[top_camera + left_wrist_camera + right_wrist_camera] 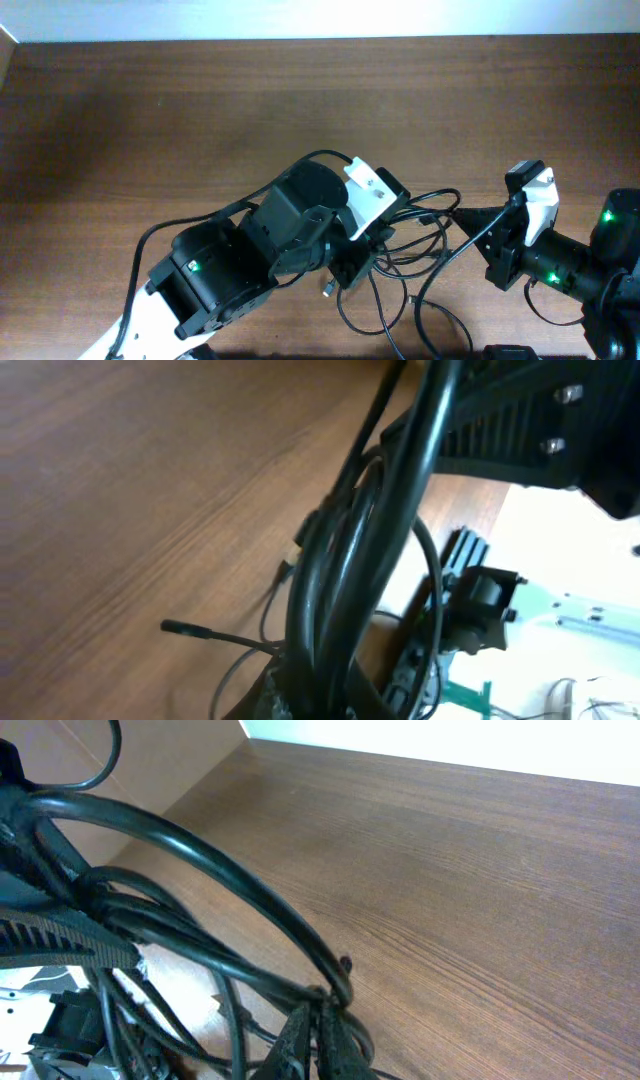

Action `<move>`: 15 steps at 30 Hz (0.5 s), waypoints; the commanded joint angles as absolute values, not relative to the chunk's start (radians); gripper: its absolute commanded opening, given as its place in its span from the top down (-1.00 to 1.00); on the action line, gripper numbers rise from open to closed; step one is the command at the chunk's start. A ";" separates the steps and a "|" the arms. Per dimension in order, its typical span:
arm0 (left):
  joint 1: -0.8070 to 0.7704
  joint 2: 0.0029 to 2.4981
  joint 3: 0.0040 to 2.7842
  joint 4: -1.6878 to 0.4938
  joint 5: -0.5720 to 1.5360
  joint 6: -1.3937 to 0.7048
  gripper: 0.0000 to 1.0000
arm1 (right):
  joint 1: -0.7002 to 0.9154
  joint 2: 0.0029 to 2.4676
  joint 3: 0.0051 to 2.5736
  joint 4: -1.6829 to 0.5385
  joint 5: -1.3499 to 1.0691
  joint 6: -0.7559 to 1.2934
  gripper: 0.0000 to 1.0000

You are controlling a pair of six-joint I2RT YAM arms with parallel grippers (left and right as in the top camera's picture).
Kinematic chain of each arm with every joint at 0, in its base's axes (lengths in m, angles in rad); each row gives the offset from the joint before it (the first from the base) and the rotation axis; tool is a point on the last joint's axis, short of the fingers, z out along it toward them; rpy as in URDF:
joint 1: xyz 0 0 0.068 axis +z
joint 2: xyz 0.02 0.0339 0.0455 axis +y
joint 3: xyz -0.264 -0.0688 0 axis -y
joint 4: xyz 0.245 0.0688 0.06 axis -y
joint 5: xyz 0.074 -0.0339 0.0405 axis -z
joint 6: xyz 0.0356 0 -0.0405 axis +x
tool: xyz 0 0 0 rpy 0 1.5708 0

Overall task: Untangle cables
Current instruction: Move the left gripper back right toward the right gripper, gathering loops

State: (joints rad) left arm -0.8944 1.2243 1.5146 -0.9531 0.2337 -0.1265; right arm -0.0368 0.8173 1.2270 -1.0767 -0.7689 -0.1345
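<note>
Pinching down at the bottom of its own wrist view, the right gripper (318, 1040) has its two fingers drawn fully together on a strand of the cables (340, 590), where several black loops meet at the fingertips. From above, this arm reaches in from the right edge of the wooden table (200, 100), its tip at the right side of the tangle.

The left gripper (305, 700) sits at the low edge of its wrist view, and a thick bunch of black cord rises straight out of it. The jaws look closed on that bunch, though the fingers are mostly hidden behind the cords (blurred, too, at this closeness).

The tangle hangs above the table between the two arms, near the front edge, with loose loops spreading out below it. One plug end (185, 626) hangs above the wood, apart from the bunch.
</note>
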 commanded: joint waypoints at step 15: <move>-0.894 1.221 1.520 -0.794 0.456 0.230 0.74 | -0.039 0.812 1.235 -1.115 -0.958 -0.363 0.80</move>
